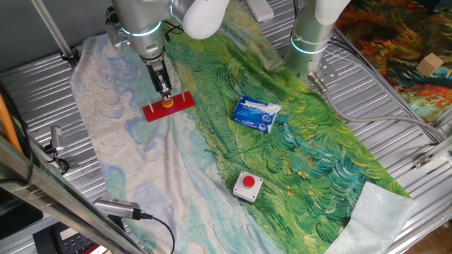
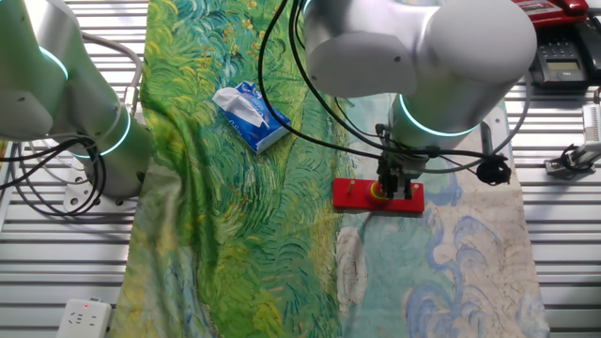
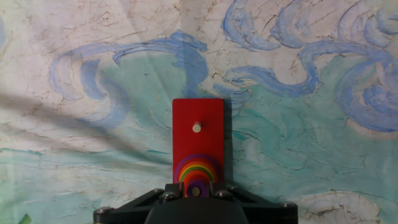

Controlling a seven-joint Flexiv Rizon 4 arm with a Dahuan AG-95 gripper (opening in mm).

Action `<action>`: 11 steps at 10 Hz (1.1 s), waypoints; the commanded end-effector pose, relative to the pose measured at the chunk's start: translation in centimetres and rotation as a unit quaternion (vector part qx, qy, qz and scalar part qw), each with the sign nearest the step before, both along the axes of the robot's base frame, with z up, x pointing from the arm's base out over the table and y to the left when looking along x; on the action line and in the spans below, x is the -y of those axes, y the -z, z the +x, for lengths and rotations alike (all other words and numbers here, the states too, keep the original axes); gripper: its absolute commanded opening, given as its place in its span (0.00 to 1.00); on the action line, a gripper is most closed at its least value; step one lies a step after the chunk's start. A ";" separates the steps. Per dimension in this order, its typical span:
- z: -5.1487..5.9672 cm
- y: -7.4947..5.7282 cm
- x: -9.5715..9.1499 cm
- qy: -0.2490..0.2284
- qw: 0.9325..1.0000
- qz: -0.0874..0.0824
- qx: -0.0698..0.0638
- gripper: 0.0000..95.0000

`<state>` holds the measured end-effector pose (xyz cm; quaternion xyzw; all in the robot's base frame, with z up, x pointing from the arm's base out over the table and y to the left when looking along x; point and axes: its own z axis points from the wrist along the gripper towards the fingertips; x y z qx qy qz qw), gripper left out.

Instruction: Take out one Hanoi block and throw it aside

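Observation:
The red base board [image 3: 198, 138] lies on the painted cloth, with two bare pegs [image 3: 197, 127] and a rainbow stack of discs [image 3: 196, 171] on the middle peg. The Hanoi block [image 3: 196, 191], the small purple disc, sits on top of that stack. My gripper [image 3: 196, 189] is down over the stack, with its dark jaws close against both sides of the purple disc. In one fixed view the gripper [image 1: 167, 97] stands upright on the board [image 1: 168, 106]. In the other fixed view the gripper [image 2: 395, 186] also stands on the board [image 2: 377, 195].
A blue-and-white tissue pack [image 1: 255, 114] lies mid-cloth. A red push-button in a white box [image 1: 248, 185] sits near the front. A second arm's base [image 1: 309, 42] stands at the back. Ribbed metal table [image 1: 395, 148] surrounds the cloth.

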<state>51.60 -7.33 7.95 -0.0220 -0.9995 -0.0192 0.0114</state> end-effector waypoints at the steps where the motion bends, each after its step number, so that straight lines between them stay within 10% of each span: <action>1: 0.0 0.1 0.0 -0.002 1.000 0.000 0.000 0.20; 7: -0.1 0.5 0.0 -0.002 1.000 -0.001 0.001 0.20; 8: -0.1 0.5 0.0 0.002 1.000 0.000 -0.001 0.00; 11: -0.1 0.5 0.0 -0.004 1.000 0.002 -0.002 0.00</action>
